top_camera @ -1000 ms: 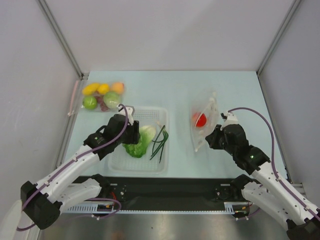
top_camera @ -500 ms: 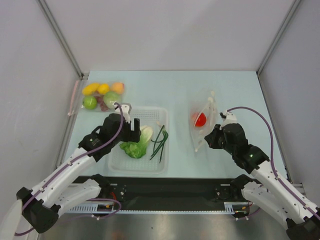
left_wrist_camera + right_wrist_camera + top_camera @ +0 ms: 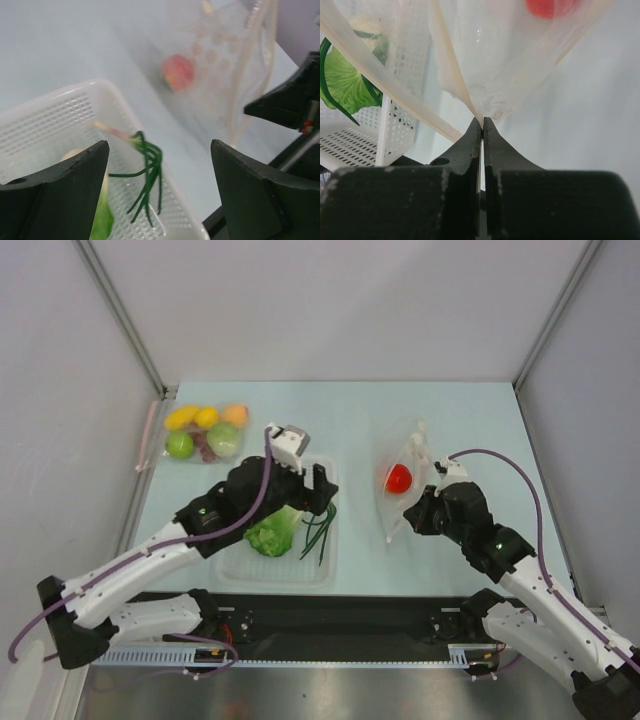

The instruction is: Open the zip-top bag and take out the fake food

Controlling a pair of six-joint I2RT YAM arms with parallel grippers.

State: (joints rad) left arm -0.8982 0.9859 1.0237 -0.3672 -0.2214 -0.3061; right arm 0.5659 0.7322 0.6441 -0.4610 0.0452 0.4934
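The clear zip-top bag (image 3: pixel 408 475) lies right of the white basket (image 3: pixel 240 565) with the red tomato (image 3: pixel 398 478) inside; it also shows in the left wrist view (image 3: pixel 235 60) and the right wrist view (image 3: pixel 485 55). My right gripper (image 3: pixel 415 512) is shut on the bag's near edge (image 3: pixel 482 116) and holds it up. The green lettuce (image 3: pixel 270 532) and dark-green stalks (image 3: pixel 320 523) lie in the basket. My left gripper (image 3: pixel 318 492) is open and empty above the basket's right side, facing the bag. The tomato (image 3: pixel 177 71) and stalks (image 3: pixel 147 172) show between its fingers.
A second clear pouch with a pink strip edge (image 3: pixel 205 433) holding yellow, orange and green fruits lies at the back left. Grey walls enclose the table on three sides. The basket rim (image 3: pixel 120 95) is well below the left fingers.
My left gripper has risen from the lettuce and swung right toward the bag, empty. The lettuce stays in the basket. The right gripper still holds the bag edge.
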